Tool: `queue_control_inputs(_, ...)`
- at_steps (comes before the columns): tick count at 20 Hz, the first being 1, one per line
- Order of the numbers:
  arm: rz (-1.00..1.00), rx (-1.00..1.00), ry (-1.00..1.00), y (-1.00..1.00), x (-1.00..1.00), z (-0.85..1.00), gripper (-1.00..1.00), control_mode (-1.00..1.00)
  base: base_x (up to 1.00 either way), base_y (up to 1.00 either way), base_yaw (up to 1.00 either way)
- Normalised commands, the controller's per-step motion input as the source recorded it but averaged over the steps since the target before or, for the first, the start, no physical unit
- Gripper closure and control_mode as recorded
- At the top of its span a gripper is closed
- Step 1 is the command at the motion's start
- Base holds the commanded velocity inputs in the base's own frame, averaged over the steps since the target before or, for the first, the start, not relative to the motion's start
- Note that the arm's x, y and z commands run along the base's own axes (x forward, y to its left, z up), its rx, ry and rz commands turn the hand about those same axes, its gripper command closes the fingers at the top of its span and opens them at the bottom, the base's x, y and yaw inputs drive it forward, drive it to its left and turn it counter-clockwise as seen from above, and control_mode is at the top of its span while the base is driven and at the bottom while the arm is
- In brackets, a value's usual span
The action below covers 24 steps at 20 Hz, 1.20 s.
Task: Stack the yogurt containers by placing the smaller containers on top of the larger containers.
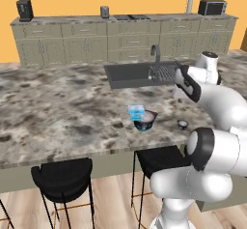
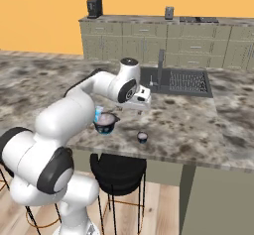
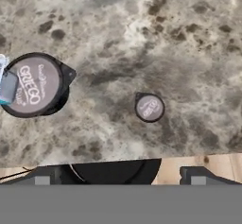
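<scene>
Looking down from the hand view, the marble counter (image 3: 142,38) carries three yogurt containers. At the far left edge, a small light blue pot (image 3: 6,85) is cut by the frame; it overlaps the left rim of the big navy tub (image 3: 36,85). The tub stands upright and is closed by a pale lavender lid with the word GREGO on it, so its content is hidden. Well apart to the right stands the small dark pot (image 3: 150,107), also upright and sealed with a whitish lid — what is inside cannot be seen. Below it, past the counter edge, a black stool seat (image 3: 116,170) appears over the wooden floor.

From the left base view, the light blue pot (image 1: 136,110) sits on top of the tub (image 1: 145,120), on its left side, and the dark pot (image 1: 182,124) stands alone to the right, near the counter edge. Behind them is a dark sink (image 1: 140,73) with a faucet.

In the right base view, the gripper (image 2: 140,98) hangs above the counter — higher than the tub (image 2: 105,124) and the dark pot (image 2: 142,137), roughly between them. Its jaws are spread wide and nothing is between them.
</scene>
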Motion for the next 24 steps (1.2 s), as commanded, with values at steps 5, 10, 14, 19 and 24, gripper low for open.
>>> queue_control_inputs(5, 0.00, 0.01, -0.03, -0.13, 0.00, -0.54, -1.00, -1.00, 0.00, 0.00, 0.00)
queue_control_inputs(10, 0.00, 0.00, 0.00, -0.03, 0.09, -0.49, -1.00, -1.00, 0.00, 0.00, 0.00)
queue_control_inputs(14, 0.00, -0.07, 0.00, -0.17, 0.07, -0.25, -1.00, -1.00, 0.00, 0.00, 0.00)
queue_control_inputs(19, -0.01, -0.02, 0.00, -0.29, 0.00, -0.40, -1.00, -1.00, 0.00, 0.00, 0.00)
queue_control_inputs(24, -0.01, 0.00, 0.00, -0.13, 0.05, -0.51, -1.00, -1.00, 0.00, 0.00, 0.00)
